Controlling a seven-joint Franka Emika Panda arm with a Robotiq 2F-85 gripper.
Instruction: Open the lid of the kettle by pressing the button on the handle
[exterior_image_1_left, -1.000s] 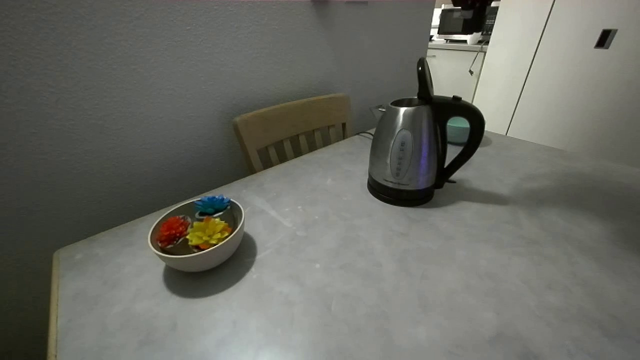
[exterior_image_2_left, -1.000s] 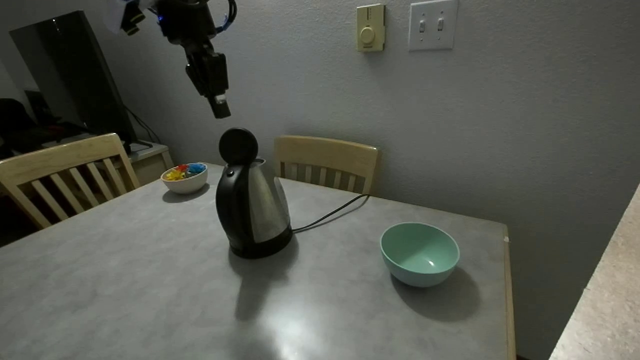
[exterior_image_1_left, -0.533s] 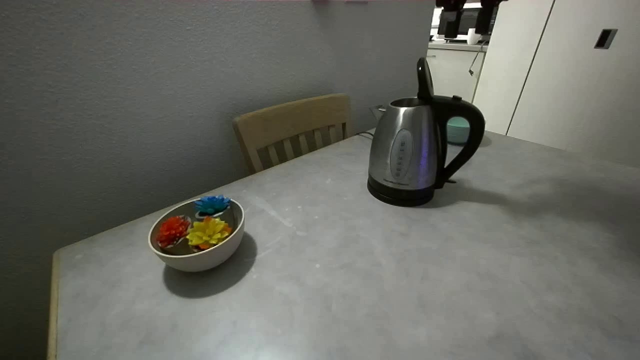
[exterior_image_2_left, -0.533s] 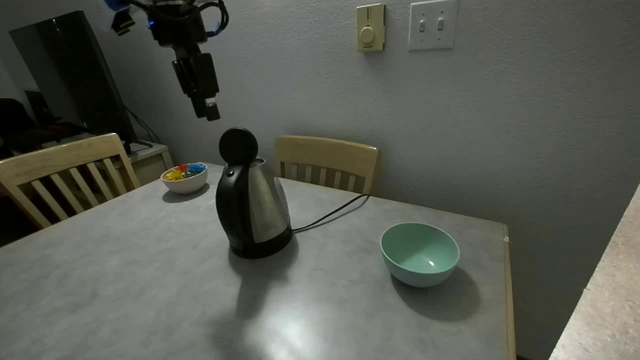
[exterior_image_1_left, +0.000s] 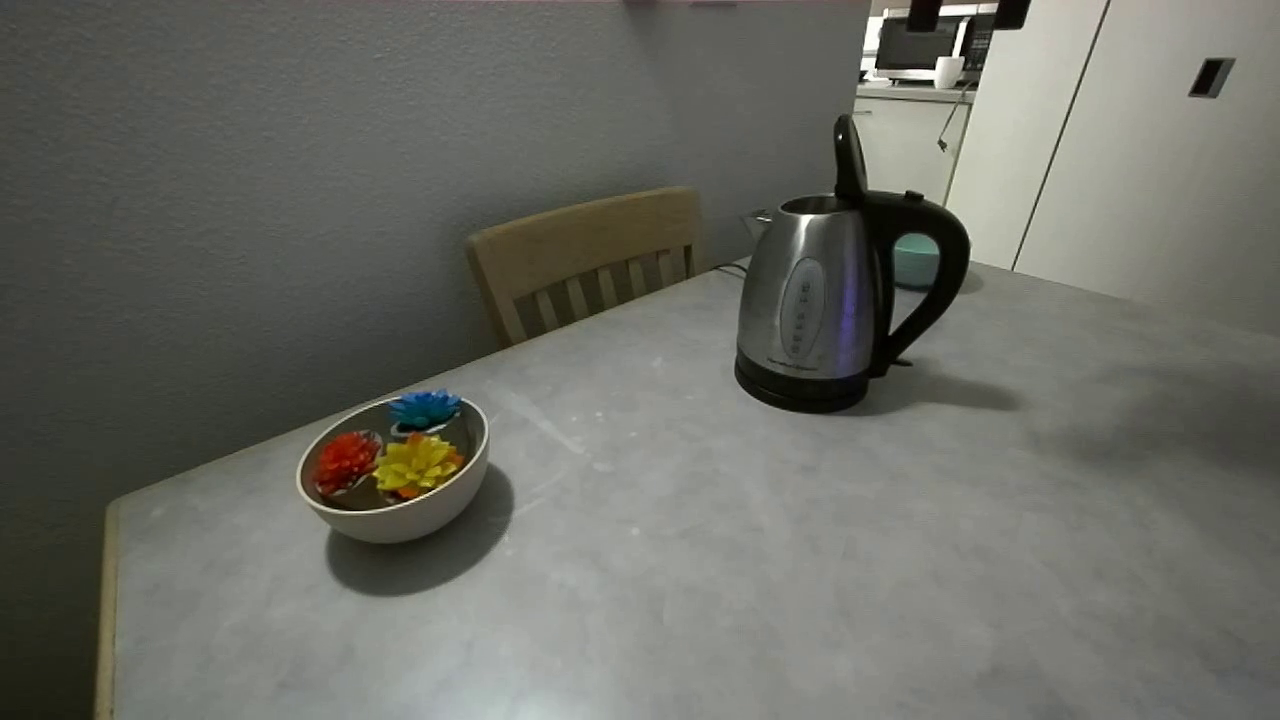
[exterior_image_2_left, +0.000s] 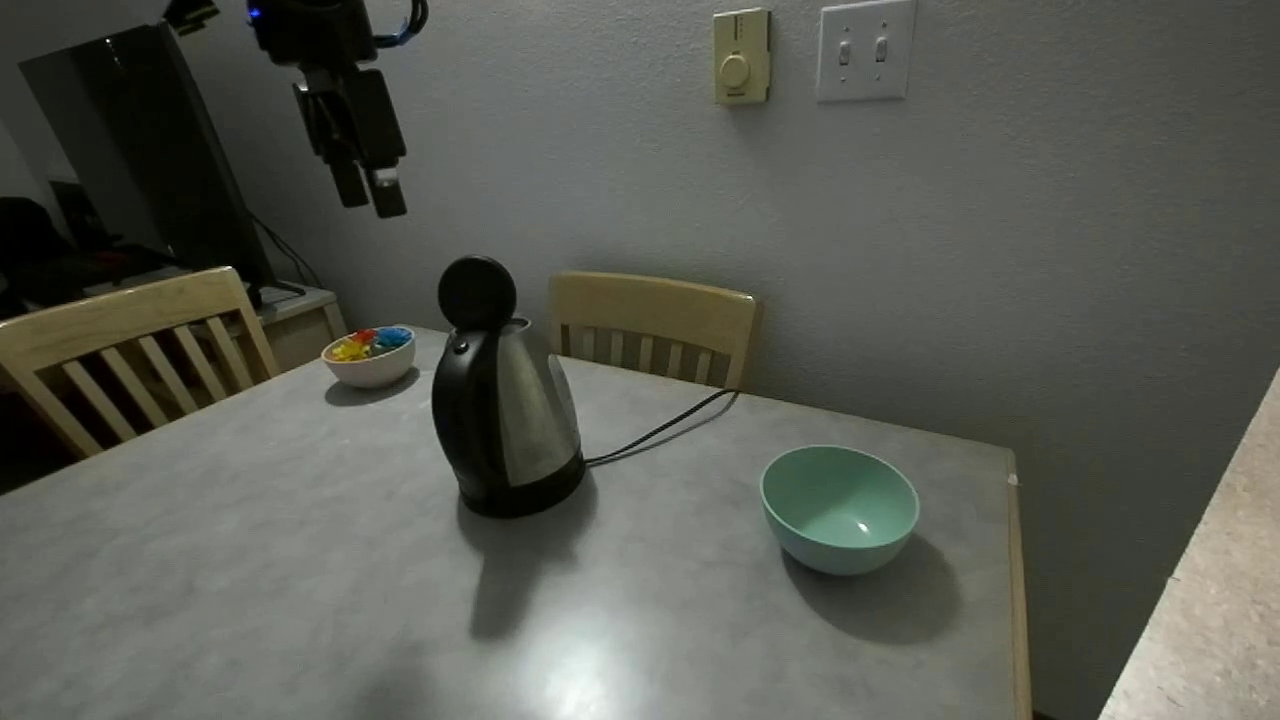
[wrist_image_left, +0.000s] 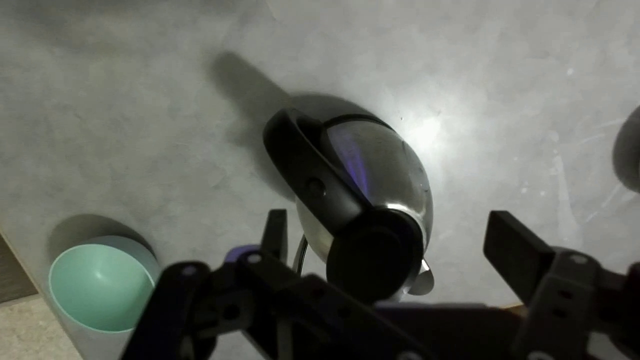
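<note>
Round black lid (exterior_image_1_left: 850, 160) stands raised atop the brushed-steel kettle (exterior_image_1_left: 803, 310), by its curved black handle (exterior_image_1_left: 954, 250). Black two-finger gripper (exterior_image_2_left: 372, 202) hangs clear above, jaws spread wide.

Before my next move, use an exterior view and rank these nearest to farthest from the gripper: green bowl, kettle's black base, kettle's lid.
In an exterior view:
1. Lid: standing open, below and to the picture's right of the gripper.
2. Black base: lower down, at the bottom of the kettle.
3. Green bowl: off to the picture's right, beyond the kettle.
</note>
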